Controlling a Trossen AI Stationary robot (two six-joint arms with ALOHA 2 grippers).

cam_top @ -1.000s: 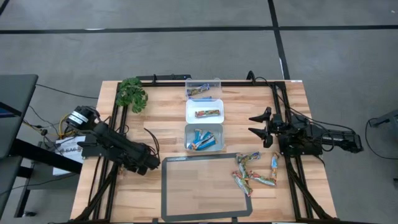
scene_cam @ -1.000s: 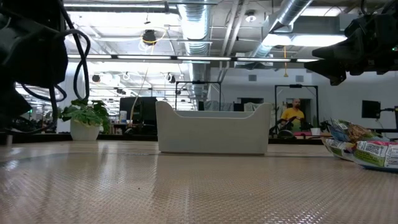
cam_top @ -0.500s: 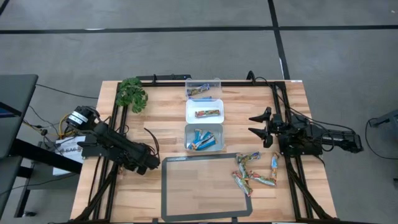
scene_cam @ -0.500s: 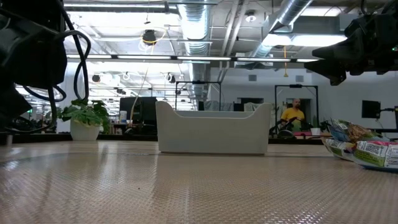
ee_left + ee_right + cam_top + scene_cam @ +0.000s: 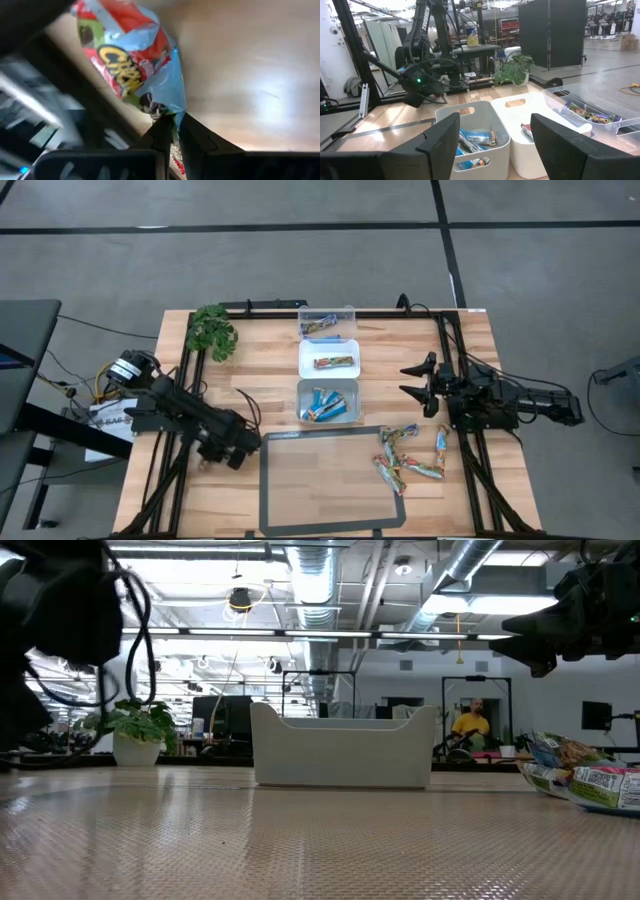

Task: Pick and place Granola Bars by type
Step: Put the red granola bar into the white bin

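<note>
My left gripper (image 5: pixel 243 450) is at the table's left, beside the grey mat (image 5: pixel 330 480), shut on a multicoloured red, green and blue granola bar (image 5: pixel 132 60). The high view hides that bar under the gripper. A loose pile of multicoloured bars (image 5: pixel 408 455) lies right of the mat. Blue bars lie in the nearest white tub (image 5: pixel 329 402), one bar in the middle white tub (image 5: pixel 329 360), and more in the clear tub (image 5: pixel 327 322). My right gripper (image 5: pixel 415 383) waits open at the right, above the table. My left gripper pinches the bar's crimped wrapper end (image 5: pixel 169 111) between its two fingertips (image 5: pixel 161 131). The bar stretches away from the fingers, over the wooden table top. I cannot tell whether it rests on the table or is lifted.
A small potted plant (image 5: pixel 211 332) stands at the far left corner. The three tubs stand in a row down the table's middle, far of the mat. Black frame rails run along both sides of the table. A person in yellow (image 5: pixel 466 728) is far off in the room.
My left gripper has shifted a little toward the table's near edge and toward the mat. My right arm has kept still.
</note>
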